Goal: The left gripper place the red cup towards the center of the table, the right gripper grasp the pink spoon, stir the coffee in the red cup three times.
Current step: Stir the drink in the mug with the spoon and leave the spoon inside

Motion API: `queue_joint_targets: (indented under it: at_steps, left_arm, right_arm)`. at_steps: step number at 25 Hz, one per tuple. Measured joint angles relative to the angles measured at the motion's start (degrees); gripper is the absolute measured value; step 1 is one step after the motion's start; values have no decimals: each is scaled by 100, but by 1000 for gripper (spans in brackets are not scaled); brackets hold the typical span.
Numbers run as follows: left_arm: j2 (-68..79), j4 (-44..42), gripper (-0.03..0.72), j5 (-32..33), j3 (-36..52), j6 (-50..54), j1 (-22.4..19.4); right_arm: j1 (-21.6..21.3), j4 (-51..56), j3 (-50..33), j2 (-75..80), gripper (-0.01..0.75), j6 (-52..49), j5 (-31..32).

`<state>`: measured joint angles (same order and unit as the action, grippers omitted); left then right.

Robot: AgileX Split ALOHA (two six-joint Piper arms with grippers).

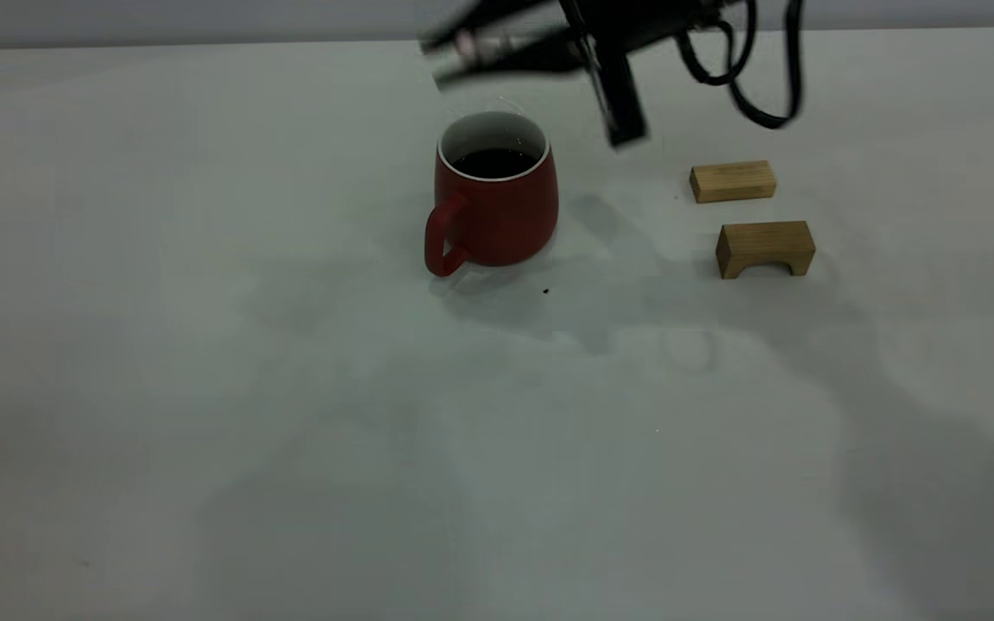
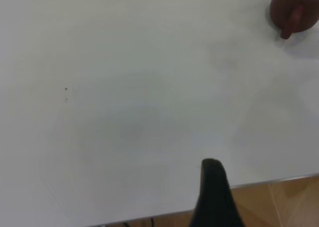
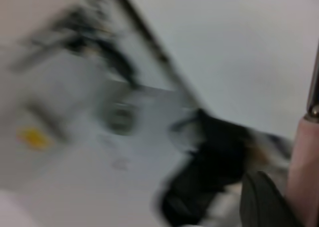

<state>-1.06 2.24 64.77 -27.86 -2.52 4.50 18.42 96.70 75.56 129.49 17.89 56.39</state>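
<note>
Exterior view: I see the right gripper [image 1: 449, 59] blurred above and behind the cup [image 1: 495, 193], fingers clamped on the spoon [image 1: 465, 41]. The cup sits mid-table [image 1: 204, 388], coffee [image 1: 494, 162] inside, two wooden blocks [image 1: 732, 181] to its right.

Left wrist view: the left gripper [image 2: 215, 197] hangs over the table's edge, well apart from the cup; I cannot tell its fingers' state.

Right wrist view: the pink handle stands beside one dark finger [image 3: 264, 202].

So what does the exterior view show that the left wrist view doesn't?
Only the exterior view shows the right gripper blurred above and behind the red cup, the coffee inside it, and two wooden blocks to its right. Only the left wrist view shows the left gripper's one visible finger near the table's edge, far from the cup, and wooden floor beyond. Both share the cup and the table.
</note>
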Motion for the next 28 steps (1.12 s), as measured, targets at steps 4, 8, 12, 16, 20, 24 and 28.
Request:
queue_joint_targets:
  at_steps: [4,8,12,16,20,24,28]
  left_arm:
    - [0,0,586,0,0,0,0]
    - [0,0,586,0,0,0,0]
    - [0,0,586,0,0,0,0]
    - [0,0,586,0,0,0,0]
    - [0,0,586,0,0,5,0]
    - [0,0,586,0,0,5,0]
    - [0,0,586,0,0,5,0]
  right_arm:
    - [0,387,0,33,126,-1594,18]
    - [0,398,87,60,126,-3233,96]
    - [0,403,220,60,126,-3569,112]
    - [0,404,663,275,126,-3582,83]
    - [-12,422,1285,908,126,-3587,83]
    - [-69,410,1407,1345,126,-3602,-22]
    - [-166,403,1407,1489,126,-3604,-239]
